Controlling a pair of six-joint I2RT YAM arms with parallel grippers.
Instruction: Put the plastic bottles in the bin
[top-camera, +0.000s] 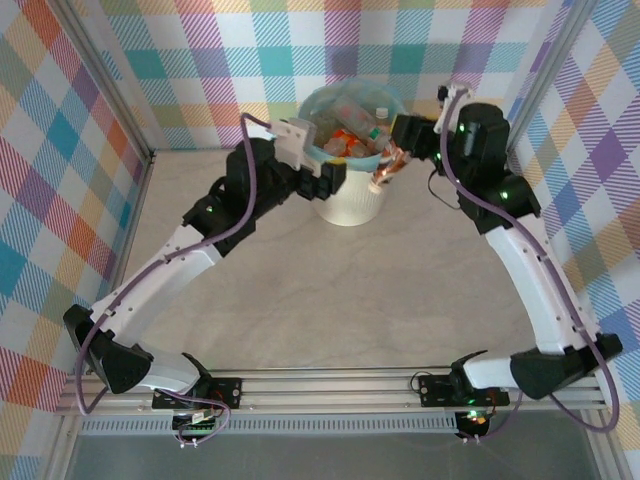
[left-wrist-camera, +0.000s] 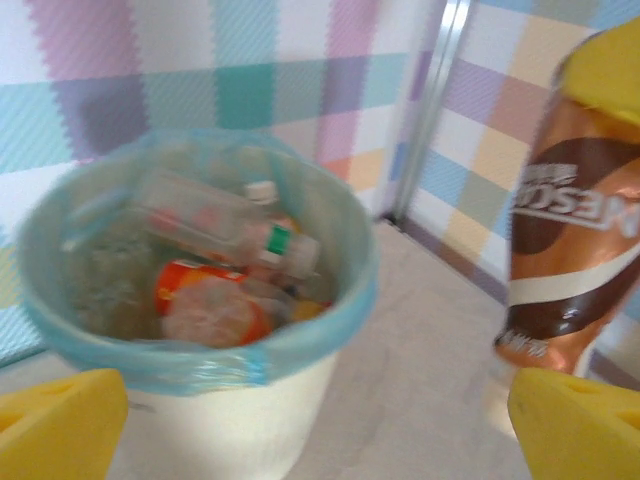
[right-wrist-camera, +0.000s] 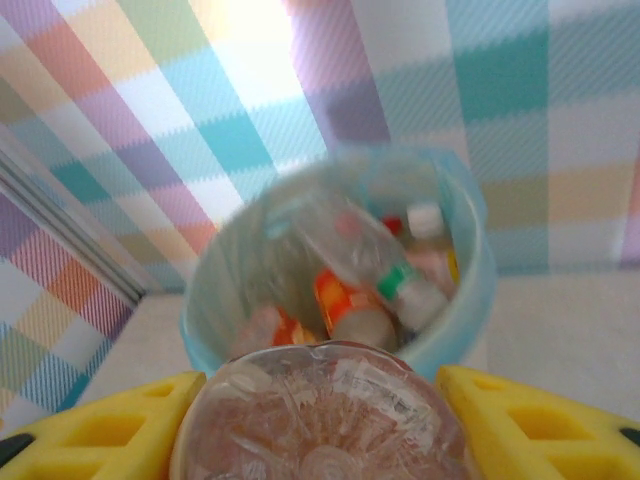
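While the right claw (right-wrist-camera: 318, 395) was clamped on the held bottle (right-wrist-camera: 320, 430), one yellow finger (right-wrist-camera: 110, 425) pressed each side of the bottle's clear round base. The base faced back toward the wrist, so the brown-labelled body (left-wrist-camera: 575, 230) pointed away from the claw. This orientation probably let the bottle drop lengthwise on release. In the top view the bottle hung just outside the right side of the rim of the bin (top-camera: 350, 205), not yet above the opening. The grip was therefore judged to be a carrying hold. A short advance over the rim was needed before the fingers parted.

The left claw (left-wrist-camera: 320, 420) had its fingers apart with nothing between them. It was just short of the bin's left side, above the tabletop (top-camera: 340, 300), and was still moving.

Ahead of both claws, the teal liner (left-wrist-camera: 300, 345) was folded over the rim, which kept the mouth wide. Beyond the rim lay the bottles in the bin (right-wrist-camera: 370, 290), piled on their sides and well up the wall. The incoming bottle could come to rest high on that pile. Behind the bin stood the plaid wall (right-wrist-camera: 420, 80).
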